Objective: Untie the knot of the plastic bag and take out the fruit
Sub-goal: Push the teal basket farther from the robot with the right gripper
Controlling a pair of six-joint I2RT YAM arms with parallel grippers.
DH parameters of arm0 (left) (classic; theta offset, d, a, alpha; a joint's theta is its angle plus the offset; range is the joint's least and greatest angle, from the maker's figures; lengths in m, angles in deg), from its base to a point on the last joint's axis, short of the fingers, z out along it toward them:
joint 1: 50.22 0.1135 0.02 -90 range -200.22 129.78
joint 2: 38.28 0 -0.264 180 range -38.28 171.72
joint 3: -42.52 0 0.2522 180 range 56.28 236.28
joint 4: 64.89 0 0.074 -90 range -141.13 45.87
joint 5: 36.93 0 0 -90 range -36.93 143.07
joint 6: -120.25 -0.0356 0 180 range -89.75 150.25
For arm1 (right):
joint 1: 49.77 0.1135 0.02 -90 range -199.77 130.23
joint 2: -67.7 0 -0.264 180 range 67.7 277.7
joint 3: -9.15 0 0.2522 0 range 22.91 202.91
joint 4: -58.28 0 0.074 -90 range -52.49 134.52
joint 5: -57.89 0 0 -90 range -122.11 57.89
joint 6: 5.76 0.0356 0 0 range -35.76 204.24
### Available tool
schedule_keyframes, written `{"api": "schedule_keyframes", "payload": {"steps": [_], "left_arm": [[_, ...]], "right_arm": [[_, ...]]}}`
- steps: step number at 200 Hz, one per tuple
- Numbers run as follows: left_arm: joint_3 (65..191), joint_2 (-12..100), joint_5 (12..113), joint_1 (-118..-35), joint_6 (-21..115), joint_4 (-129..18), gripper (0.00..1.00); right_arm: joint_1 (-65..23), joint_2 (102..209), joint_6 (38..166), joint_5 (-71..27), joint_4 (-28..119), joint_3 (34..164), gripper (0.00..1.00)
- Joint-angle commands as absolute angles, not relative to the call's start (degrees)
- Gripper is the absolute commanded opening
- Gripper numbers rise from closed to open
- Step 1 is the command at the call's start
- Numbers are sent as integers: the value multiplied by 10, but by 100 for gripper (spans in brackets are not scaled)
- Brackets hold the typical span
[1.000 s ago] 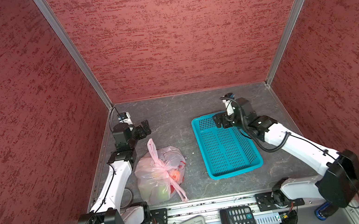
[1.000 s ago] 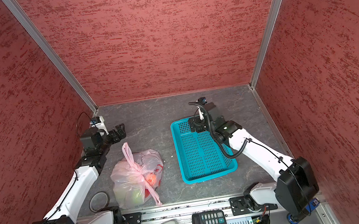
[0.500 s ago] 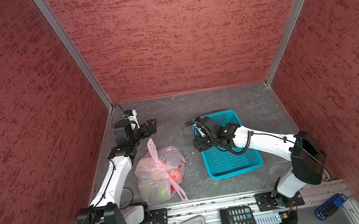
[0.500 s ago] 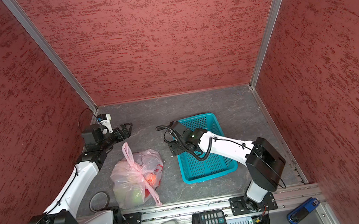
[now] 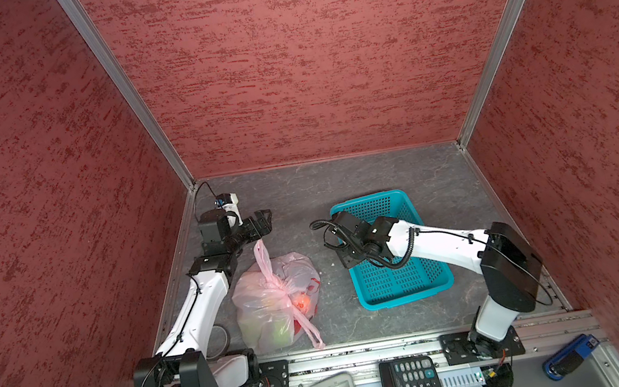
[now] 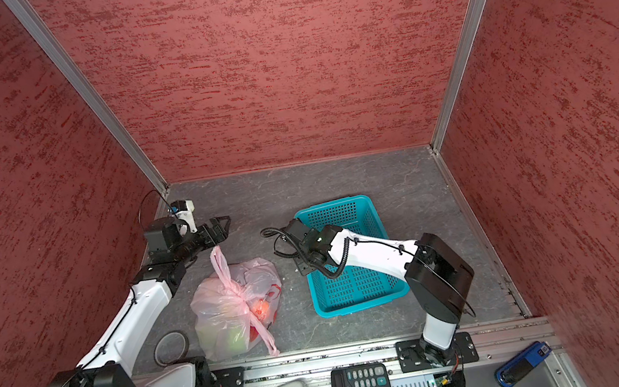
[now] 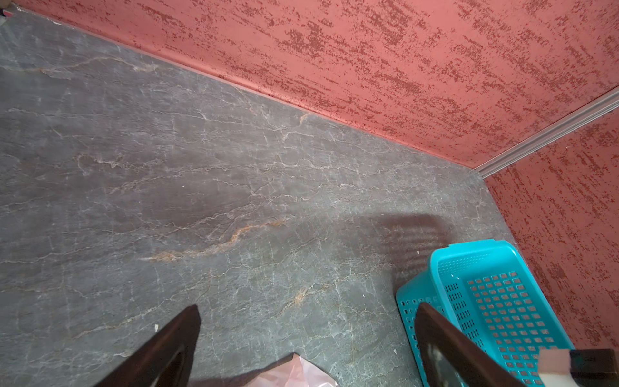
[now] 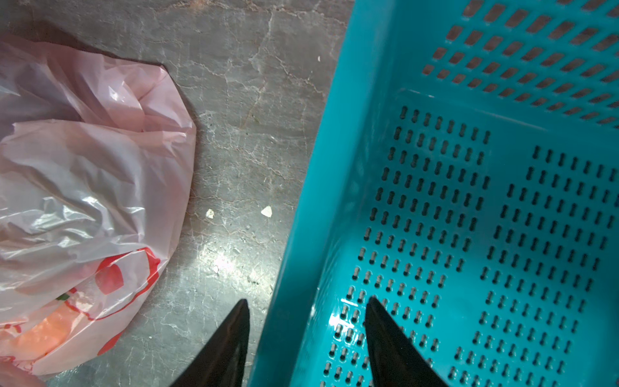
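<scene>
Grey tabletop (image 5: 342, 197): our left gripper (image 5: 265, 221) hangs wide beside the tied plastic bag (image 5: 265, 294), ready to pull. Our right gripper (image 8: 306, 303), half-parted, straddles the teal basket (image 8: 318, 167) wall.

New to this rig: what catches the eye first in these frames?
The knotted pink plastic bag sits left of centre on the grey floor, orange and green fruit showing through. Beside it on the right stands the teal basket, whose bag-side wall the right pincer straddles, jaws apart. The left pincer hangs open behind the bag's upright handle loop.

No readable text — none anywhere
</scene>
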State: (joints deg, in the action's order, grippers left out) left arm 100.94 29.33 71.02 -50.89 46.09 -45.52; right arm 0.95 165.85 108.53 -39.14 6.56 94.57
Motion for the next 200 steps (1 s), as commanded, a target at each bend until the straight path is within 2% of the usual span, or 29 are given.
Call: {"api": "schedule_keyframes", "payload": {"steps": [1,78,118,157,200], "left_arm": [[1001,299,709,-514,466,-462,100],[1010,326,693,-523,469,-481,100],[1014,339,688,-524,470,-489,100],[1013,350,689,-528,478,-500,100],[1009,358,685,-536,482,-507,100]], "right_arm": [[15,1674,1095,-414,45,965,52],[11,1677,1066,-434,21,969,16],[-40,1668,1011,-460,34,958,1],[-141,1689,939,-466,80,977,0],[-242,1770,879,-476,113,1058,0]]}}
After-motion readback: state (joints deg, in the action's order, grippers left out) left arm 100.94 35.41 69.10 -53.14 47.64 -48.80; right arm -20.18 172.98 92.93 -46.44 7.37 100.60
